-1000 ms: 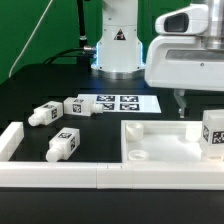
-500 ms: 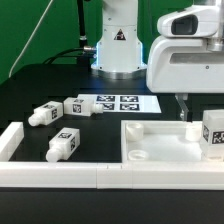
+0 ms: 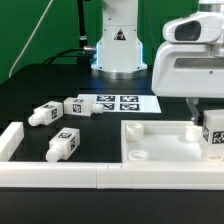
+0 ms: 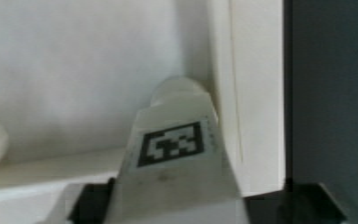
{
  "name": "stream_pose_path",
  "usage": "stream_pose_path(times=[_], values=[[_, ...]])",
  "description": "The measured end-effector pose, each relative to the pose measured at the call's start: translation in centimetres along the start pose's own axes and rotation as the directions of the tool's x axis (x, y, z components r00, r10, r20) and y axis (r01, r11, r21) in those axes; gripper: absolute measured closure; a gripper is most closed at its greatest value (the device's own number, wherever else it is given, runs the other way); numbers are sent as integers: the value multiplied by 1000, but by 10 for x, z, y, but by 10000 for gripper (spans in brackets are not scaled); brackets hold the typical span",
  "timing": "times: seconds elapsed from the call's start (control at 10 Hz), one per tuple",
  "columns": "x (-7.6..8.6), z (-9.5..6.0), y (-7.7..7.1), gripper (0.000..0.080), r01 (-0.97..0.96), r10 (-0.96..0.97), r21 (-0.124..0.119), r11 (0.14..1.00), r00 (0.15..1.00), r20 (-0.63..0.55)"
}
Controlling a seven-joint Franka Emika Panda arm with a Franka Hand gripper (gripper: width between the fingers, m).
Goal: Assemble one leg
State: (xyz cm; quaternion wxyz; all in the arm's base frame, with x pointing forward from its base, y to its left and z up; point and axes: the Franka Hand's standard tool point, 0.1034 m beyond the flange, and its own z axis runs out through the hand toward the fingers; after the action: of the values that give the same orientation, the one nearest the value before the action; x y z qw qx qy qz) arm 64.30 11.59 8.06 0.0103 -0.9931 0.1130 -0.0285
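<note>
Shifted toward the exterior view's right and slightly lower than a second ago, the gripper (image 3: 198,112) now hangs over the far right end of the tray, while everything on the table lies as it did

At the exterior view's left a short white corner piece (image 3: 10,140) sits on the black table (image 3: 30,85), cut off by the frame edge. Next to it three other legs (image 3: 65,145) lie on their sides, two of them almost touching. Behind them the marker board (image 3: 122,102) lies flat. A long white rail (image 3: 100,178) runs along the front. Right of centre is the tray (image 3: 160,150), with a round bump near its front corner.

At the far right the leg (image 3: 214,135) stands upright in the tray, partly cropped by the frame. Only one dark finger shows there; the other is hidden.

From the wrist, the fingers (image 4: 96,205) are spread either side of the leg, a gap showing on one side; whether the other side touches is unclear. The leg's tag (image 4: 176,145) is blurred
</note>
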Motion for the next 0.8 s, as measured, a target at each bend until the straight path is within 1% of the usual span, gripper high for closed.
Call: stream_pose_path(times=[0.1,0.5,0.6,0.7,0.8], values=[[0,0,1,514,-80,80,-1,997,997,1],[0,1,3,514,-363,363,-1,932,932,1],[0,2,3,514,-450,450,-4,893,893,1],[0,2,3,514,-566,566,-12,824,824,-8],[0,2,4,514,-695,695,-16,719,719,0]])
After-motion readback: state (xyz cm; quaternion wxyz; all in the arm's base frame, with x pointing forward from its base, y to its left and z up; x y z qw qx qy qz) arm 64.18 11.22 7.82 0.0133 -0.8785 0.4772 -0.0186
